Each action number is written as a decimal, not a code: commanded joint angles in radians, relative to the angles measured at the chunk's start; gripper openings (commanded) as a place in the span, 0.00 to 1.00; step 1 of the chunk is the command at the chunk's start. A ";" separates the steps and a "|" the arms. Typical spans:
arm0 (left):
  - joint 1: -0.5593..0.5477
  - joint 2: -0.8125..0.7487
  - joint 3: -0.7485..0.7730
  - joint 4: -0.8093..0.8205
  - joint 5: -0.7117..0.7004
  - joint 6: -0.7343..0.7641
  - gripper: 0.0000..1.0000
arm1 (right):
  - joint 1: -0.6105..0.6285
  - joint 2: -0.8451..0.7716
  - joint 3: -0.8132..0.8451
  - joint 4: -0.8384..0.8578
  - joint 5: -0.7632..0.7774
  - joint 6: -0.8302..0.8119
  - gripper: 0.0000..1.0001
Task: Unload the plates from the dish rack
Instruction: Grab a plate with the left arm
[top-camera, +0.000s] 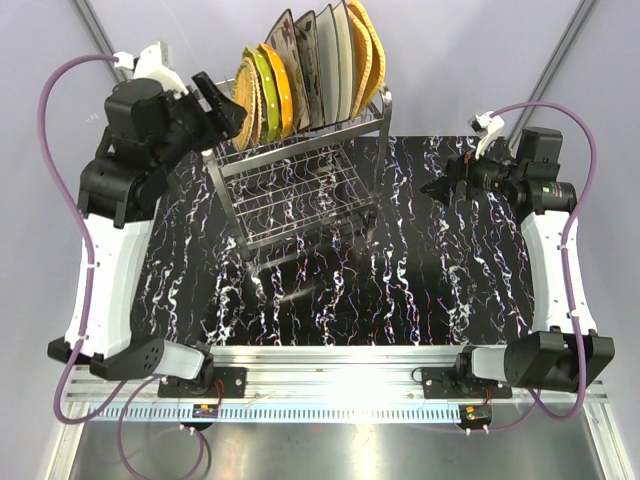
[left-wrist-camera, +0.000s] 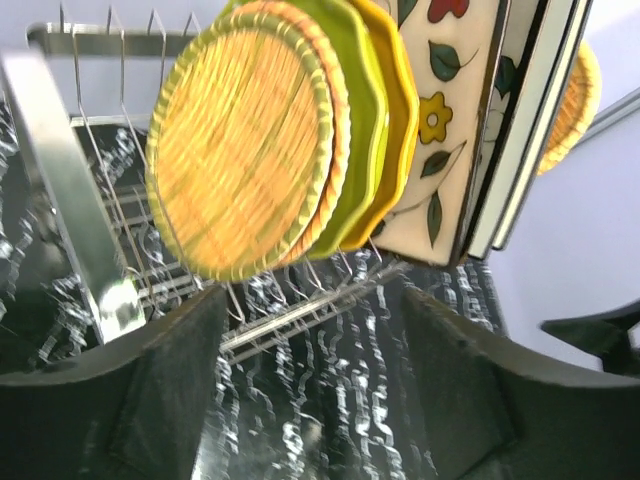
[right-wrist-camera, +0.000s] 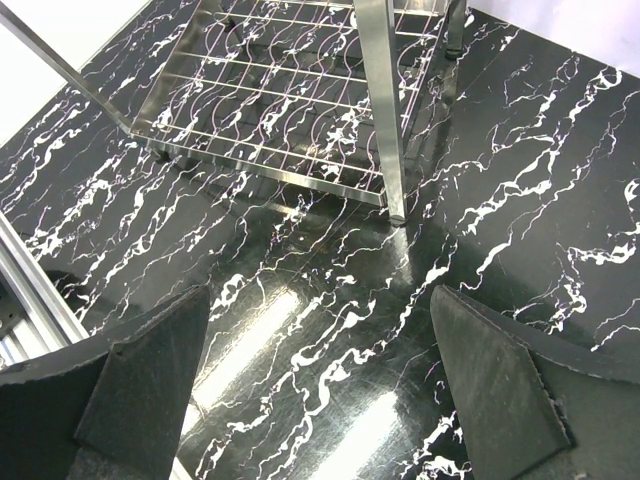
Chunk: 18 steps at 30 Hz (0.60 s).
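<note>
Facing the racked woven plate (left-wrist-camera: 235, 165), left gripper (left-wrist-camera: 312, 295) gapes empty; right gripper (right-wrist-camera: 320, 292) likewise over the table (right-wrist-camera: 520, 200).

A glossy black tabletop (top-camera: 400, 260) veined with white, marble-like streaks is seen filling the middle of the overhead view. Soft bright patches of reflected light are seen on its surface in the right wrist view. Along its near edge a silver aluminium rail (top-camera: 340, 355) is laid crosswise, and just in front of that a white slotted strip (top-camera: 330, 410) is mounted. Nearer still, a brushed grey metal sheet (top-camera: 330, 452) is seen. A pale lilac-grey backdrop (top-camera: 450, 60) is spread behind the tabletop, crossed by slanted grey metal struts (top-camera: 95, 30) at both upper corners.
</note>
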 joint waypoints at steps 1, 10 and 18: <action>-0.027 0.062 0.095 -0.018 -0.092 0.127 0.68 | 0.003 0.001 0.000 0.050 -0.037 0.027 1.00; -0.032 0.195 0.184 0.021 -0.060 0.328 0.50 | 0.003 -0.002 -0.014 0.053 -0.037 0.033 1.00; -0.032 0.235 0.190 0.051 -0.056 0.384 0.42 | 0.003 0.006 -0.013 0.062 -0.032 0.038 1.00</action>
